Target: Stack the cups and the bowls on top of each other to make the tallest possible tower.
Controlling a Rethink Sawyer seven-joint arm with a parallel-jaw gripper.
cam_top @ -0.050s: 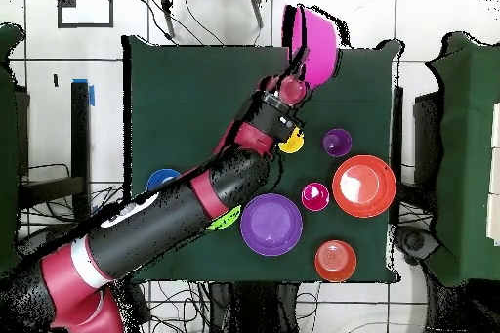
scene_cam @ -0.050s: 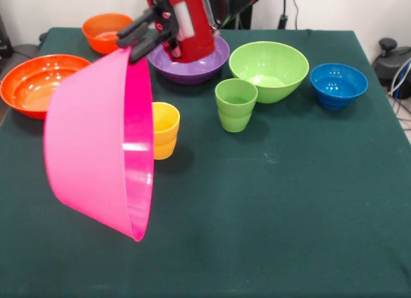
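Holding pink bowl [scene_cam @ -0.050s: 96, 144] by its rim, fingers [scene_cam @ -0.050s: 142, 36] clamped on it, bowl tilted on edge, lifted off surface [scene_cam @ -0.050s: 289, 201], just beside yellow cup [scene_cam @ -0.050s: 166, 130]. No stack begun; other bowls, cups sit separate, approx. all stacking left.

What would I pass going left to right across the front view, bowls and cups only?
Large orange bowl → pink bowl, tipped on edge and held at its rim by the gripper → small orange bowl → yellow cup → purple bowl → green cup → lime green bowl → blue bowl.
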